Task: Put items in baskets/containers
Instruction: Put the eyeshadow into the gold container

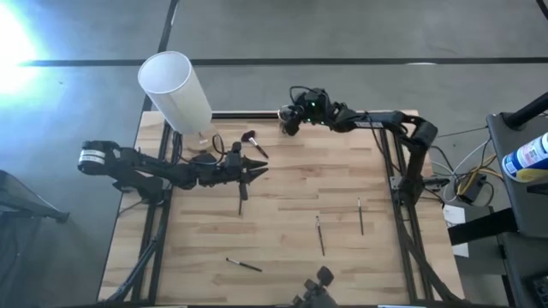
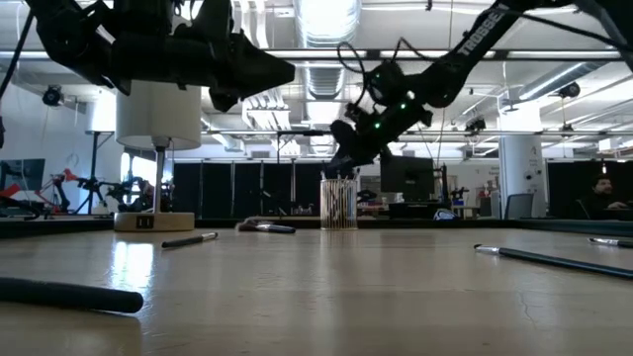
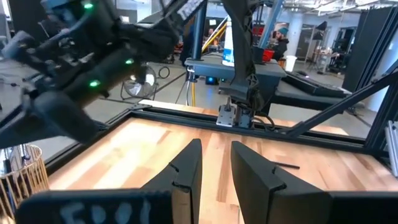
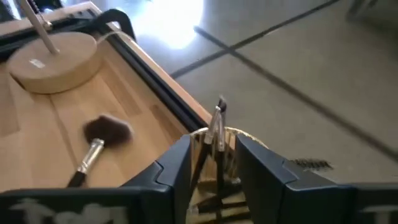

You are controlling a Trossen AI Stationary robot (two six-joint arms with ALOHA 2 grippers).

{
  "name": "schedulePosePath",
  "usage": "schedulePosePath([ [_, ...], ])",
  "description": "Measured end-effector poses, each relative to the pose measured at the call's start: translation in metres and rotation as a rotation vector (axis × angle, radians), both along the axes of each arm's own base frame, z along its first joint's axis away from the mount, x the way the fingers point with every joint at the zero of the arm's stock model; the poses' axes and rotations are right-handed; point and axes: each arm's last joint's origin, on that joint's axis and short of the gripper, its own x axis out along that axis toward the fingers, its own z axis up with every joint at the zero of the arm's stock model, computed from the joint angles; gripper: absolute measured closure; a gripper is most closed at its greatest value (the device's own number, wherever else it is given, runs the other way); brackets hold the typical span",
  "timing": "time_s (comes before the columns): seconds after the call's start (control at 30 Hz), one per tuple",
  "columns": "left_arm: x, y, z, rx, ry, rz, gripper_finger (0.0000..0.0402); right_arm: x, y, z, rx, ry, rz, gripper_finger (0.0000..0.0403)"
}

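Lab hall with ceiling strip lights and dark partitions is seen beyond the desk point(image 1: 282, 197) in the low view; a seated person point(image 2: 600, 193) is seen at far right there.

Readable writing: "TROSSEN" fragment is made out on the right arm link in the low view only. Pale lettering on both wrist mounts is too blurred to be read.

Right hand point(image 1: 289, 122) is held at the desk's far edge, over the gold wire cup point(image 2: 338, 204). In the right wrist view its fingers are seen parted, one either side of the upright brushes in the cup point(image 4: 217, 134); nothing is clamped. The cup is barely made out from above, being hidden under the hand.

Left hand point(image 1: 255, 171) is held mid-desk, above the far end of a loose brush point(image 1: 241, 198). In the left wrist view its fingers point(image 3: 186, 171) are seen slightly apart with nothing between them.

Bushy-headed brush point(image 1: 253, 143) is laid near the far edge, between the two hands; its head is shown clearly in the right wrist view point(image 4: 107, 129).

Three more brushes are seen lying flat: two right of centre point(image 1: 320, 233) point(image 1: 360, 216), one near the front edge point(image 1: 243, 264).

White cylinder point(image 1: 175, 91) on its round base point(image 4: 55, 61) is stood at the far-left corner.
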Motion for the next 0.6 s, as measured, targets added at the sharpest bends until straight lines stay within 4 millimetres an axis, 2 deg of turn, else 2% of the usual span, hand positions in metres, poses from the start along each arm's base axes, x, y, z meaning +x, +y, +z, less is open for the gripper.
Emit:
schedulePosePath([
  [0.13, 0.0, 0.0, -0.003, 0.012, 0.026, 0.001, 0.0323, -0.015, 0.024, -0.005, -0.094, 0.017, -0.046, 0.0319],
  [0.4, 0.0, 0.0, -0.006, 0.032, 0.069, 0.001, 0.0323, -0.053, 0.079, -0.01, -0.227, -0.178, 0.013, 0.0386],
  [0.5, 0.0, 0.0, -0.006, 0.058, 0.072, 0.002, 0.0323, -0.064, 0.09, -0.001, -0.288, -0.268, 0.026, 0.0393],
  [0.6, 0.002, 0.0, -0.003, 0.05, 0.061, 0.001, 0.0323, -0.071, 0.093, 0.007, -0.276, -0.342, 0.01, 0.0394],
])
